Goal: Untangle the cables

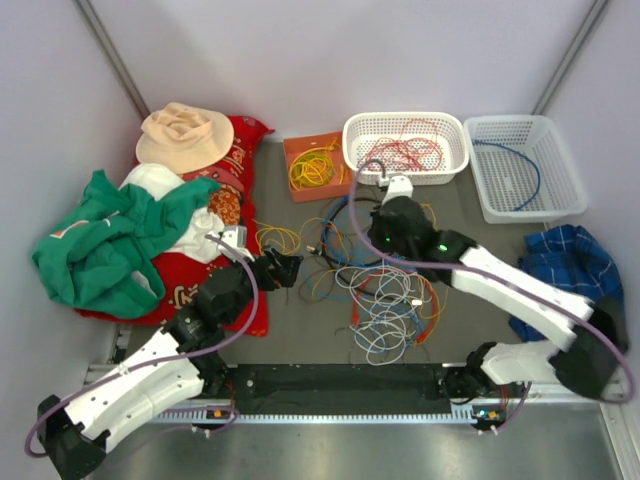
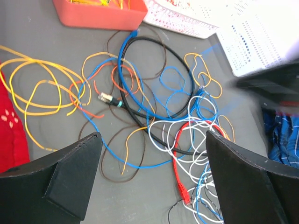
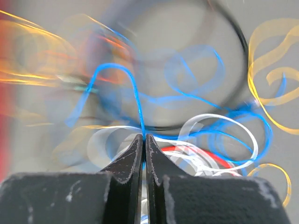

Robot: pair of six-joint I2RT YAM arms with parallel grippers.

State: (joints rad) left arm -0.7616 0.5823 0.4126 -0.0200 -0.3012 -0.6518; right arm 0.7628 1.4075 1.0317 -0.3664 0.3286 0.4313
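Note:
The cables (image 1: pixel 385 300) lie in a loose tangle of blue, white, red, yellow, brown and black wires on the grey table. My left gripper (image 1: pixel 290 268) hovers at the tangle's left edge. In the left wrist view it (image 2: pixel 152 182) is wide open and empty above a red cable with an end plug (image 2: pixel 180 172), white wires and a black loop (image 2: pixel 177 65). My right gripper (image 1: pixel 380 235) is over the far part of the tangle. In the right wrist view it (image 3: pixel 145 140) is shut on a thin blue wire (image 3: pixel 135 98) that rises from the tips.
An orange tray (image 1: pixel 296 150) holds yellow wires. A white basket (image 1: pixel 455 135) holds red wires and a second white basket (image 1: pixel 560 160) holds a blue cable. Clothes and a hat (image 1: pixel 120 240) are piled at the left. A blue plaid cloth (image 1: pixel 570 255) lies at the right.

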